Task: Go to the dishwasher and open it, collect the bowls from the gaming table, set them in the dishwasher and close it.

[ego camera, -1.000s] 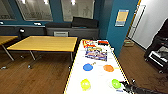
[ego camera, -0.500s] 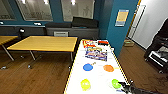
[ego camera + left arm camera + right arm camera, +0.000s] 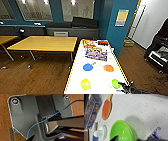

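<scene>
The long white-topped gaming table (image 3: 97, 77) runs away from me. At its near end stand a yellow bowl (image 3: 85, 84) and a light green bowl (image 3: 115, 83). Farther along lie a blue round thing (image 3: 87, 67) and an orange round thing (image 3: 108, 68). In the right wrist view the orange one (image 3: 106, 109) looks flat and has a wooden handle. My right gripper (image 3: 123, 85) is at the green bowl's rim. It is open, one dark fingertip (image 3: 115, 138) over the green bowl (image 3: 122, 131) and the other outside it. The dishwasher is out of view.
Colourful game boxes (image 3: 96, 53) lie on the table's far half, and a white round knob piece (image 3: 100, 132) sits beside the green bowl. A wide yellow-wood table (image 3: 45, 43) stands to the left over wooden floor. A blue pillar (image 3: 120, 27) and dark equipment (image 3: 157, 50) are on the right.
</scene>
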### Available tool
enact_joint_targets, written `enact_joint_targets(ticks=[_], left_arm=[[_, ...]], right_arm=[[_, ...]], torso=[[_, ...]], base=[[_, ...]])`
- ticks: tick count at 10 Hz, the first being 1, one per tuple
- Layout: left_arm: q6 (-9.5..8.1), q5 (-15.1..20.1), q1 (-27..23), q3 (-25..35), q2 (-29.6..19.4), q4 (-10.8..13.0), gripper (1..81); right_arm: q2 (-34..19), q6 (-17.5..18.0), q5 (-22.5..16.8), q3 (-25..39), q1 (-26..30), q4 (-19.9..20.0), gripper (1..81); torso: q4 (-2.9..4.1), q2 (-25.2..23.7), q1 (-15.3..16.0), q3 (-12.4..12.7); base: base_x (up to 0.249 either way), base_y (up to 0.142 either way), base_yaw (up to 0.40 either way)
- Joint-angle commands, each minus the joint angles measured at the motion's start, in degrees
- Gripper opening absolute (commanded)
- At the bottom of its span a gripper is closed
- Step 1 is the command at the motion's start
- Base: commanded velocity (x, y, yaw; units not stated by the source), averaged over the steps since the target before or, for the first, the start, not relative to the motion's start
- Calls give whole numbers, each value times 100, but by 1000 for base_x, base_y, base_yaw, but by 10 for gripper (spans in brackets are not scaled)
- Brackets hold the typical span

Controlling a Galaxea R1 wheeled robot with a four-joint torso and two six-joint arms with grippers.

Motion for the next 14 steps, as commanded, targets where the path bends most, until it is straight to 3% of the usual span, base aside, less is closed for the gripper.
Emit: enact_joint_targets(ticks=[1, 2, 5, 8, 10, 12, 14], left_arm=[[2, 363, -174, 18, 5, -32, 811], [2, 363, -174, 18, -3, -32, 811], [2, 363, -174, 18, -21, -32, 811], [2, 355, -174, 18, 49, -6, 811], [2, 355, -192, 44, 59, 21, 811], [20, 337, -192, 62, 58, 21, 811], [29, 293, -183, 150, 58, 38, 811]], right_arm=[[-300, 132, 90, 237, 688, 99, 811], [-362, 132, 195, 369, 670, 125, 10], [-599, 132, 248, 659, 626, 160, 10], [-1706, 106, 142, 1757, 872, 55, 10], [-3028, 44, -698, 3211, 1127, -251, 10], [-3974, 35, -974, 4201, 1215, -604, 10], [-4800, 27, -1607, 4913, 1364, -965, 10]], torso=[[0, 0, 0, 0], [0, 0, 0, 0], [0, 0, 0, 0], [0, 0, 0, 0], [0, 0, 0, 0], [0, 0, 0, 0], [0, 0, 0, 0]], base=[[0, 0, 0], [0, 0, 0], [0, 0, 0], [0, 0, 0], [0, 0, 0], [0, 0, 0], [0, 0, 0]])
